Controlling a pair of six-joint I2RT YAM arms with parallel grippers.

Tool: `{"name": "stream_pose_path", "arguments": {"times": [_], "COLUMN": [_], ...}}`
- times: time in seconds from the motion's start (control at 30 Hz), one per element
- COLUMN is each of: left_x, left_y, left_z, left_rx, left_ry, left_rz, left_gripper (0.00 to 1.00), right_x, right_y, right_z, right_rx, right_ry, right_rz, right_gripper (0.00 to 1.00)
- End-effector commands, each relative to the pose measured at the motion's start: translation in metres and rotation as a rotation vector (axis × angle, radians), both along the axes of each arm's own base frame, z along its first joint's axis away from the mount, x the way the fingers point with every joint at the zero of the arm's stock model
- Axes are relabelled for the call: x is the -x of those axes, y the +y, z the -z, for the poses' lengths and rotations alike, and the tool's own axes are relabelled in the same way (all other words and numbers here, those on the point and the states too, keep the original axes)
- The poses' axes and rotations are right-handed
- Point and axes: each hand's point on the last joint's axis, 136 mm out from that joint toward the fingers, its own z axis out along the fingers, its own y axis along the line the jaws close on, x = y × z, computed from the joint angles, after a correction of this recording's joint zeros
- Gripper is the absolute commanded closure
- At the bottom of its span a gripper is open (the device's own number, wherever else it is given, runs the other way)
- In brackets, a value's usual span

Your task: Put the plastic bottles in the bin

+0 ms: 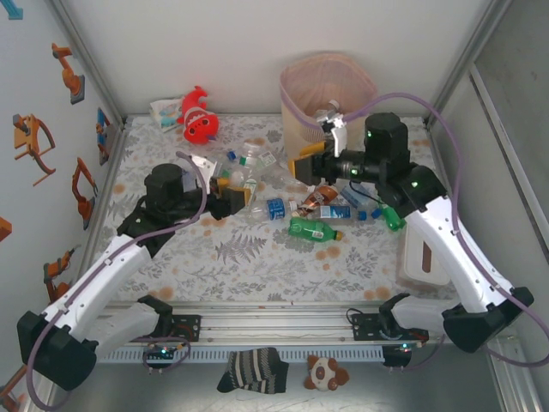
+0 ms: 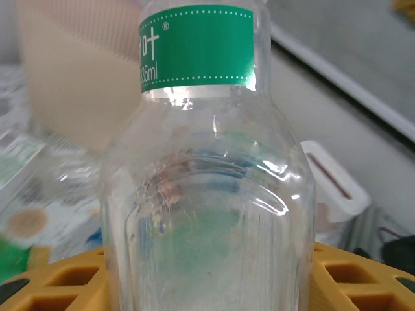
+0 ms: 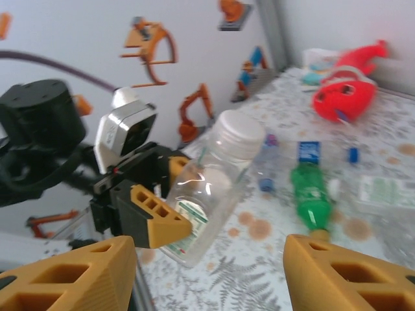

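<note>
My left gripper is shut on a clear bottle with a green label, held off the table; its yellow fingers flank the bottle's base. In the right wrist view the same white-capped bottle sits tilted in the left gripper. My right gripper hangs open above the pile with nothing between its fingers. Several bottles lie on the table: a green one, a brown one, a blue-labelled one. The beige-pink bin stands at the back.
A red fish plush lies at the back left, also seen as the plush in the right wrist view. A white box sits by the right wall. Another green bottle lies under the right arm. The floral table is bare in front.
</note>
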Motion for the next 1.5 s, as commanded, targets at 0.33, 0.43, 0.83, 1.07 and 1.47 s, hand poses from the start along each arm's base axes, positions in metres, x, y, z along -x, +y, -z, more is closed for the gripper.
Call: {"name": "stream_pose_path", "arguments": {"times": [0.33, 0.43, 0.83, 1.07, 1.47], "left_x": [0.091, 0.102, 0.105, 0.106, 0.109], "left_y": [-0.032, -0.036, -0.039, -0.04, -0.036], "left_z": [-0.1, -0.107, -0.119, -0.123, -0.125], "left_rx": [0.238, 0.243, 0.279, 0.296, 0.295], "left_ry": [-0.428, -0.45, -0.473, -0.475, -0.49], "left_rz": [0.475, 0.518, 0.517, 0.521, 0.508], "left_gripper": [0.52, 0.52, 0.51, 0.52, 0.52], "right_x": [0.052, 0.059, 0.107, 0.118, 0.116], "right_y": [0.05, 0.057, 0.061, 0.061, 0.064], "right_z": [-0.042, -0.045, -0.043, -0.032, -0.02], "right_rx": [-0.122, -0.133, -0.163, -0.131, -0.083], "right_ry": [-0.18, -0.189, -0.251, -0.277, -0.283], "right_rz": [-0.296, -0.336, -0.545, -0.59, -0.583], "right_gripper": [0.31, 0.31, 0.48, 0.39, 0.38]}}
